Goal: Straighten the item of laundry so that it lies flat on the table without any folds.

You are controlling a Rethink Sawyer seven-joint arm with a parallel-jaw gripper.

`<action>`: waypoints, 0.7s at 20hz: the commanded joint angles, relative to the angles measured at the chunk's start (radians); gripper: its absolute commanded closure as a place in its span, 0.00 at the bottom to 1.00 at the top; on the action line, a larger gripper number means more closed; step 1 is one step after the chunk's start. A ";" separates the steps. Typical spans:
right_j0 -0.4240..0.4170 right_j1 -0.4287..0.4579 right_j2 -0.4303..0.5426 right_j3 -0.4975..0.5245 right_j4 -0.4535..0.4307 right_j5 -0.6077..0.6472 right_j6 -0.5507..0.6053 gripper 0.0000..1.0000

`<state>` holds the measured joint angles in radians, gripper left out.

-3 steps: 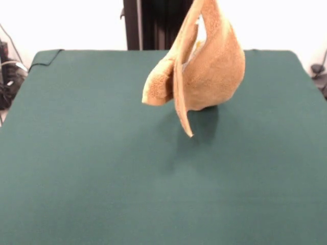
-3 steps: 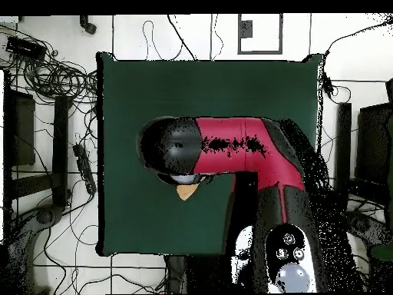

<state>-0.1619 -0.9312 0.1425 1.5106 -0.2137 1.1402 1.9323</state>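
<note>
The item of laundry, an orange-tan terry towel, hangs in the air over the far middle of the table. It is draped in a loose cone with folds. Its top runs out of the picture at the upper edge and its lowest corner points down just above the green cloth. In the overhead view only a small tan tip of the towel peeks out from under the black end of the red arm, which reaches across the table. The gripper is hidden in both views.
A black column stands behind the table's far edge. Cables and dark gear lie off the table's left side. In the overhead view, cables and black stands ring the table.
</note>
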 commanded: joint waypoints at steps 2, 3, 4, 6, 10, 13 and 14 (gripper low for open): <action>0.046 -0.002 0.085 0.111 0.054 0.101 -0.023 1.00; 0.049 -0.004 0.083 0.119 0.060 0.092 -0.017 1.00; 0.049 -0.003 0.082 0.123 0.063 0.084 -0.016 1.00; 0.052 -0.004 0.079 0.134 0.072 0.066 -0.009 1.00; 0.053 0.000 0.076 0.159 0.099 0.026 0.009 1.00; 0.053 -0.001 0.073 0.180 0.128 -0.001 0.026 1.00; 0.054 -0.004 0.072 0.189 0.133 -0.011 0.029 1.00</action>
<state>-0.1390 -0.9539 0.1424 1.5264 -0.1468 1.1472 1.9323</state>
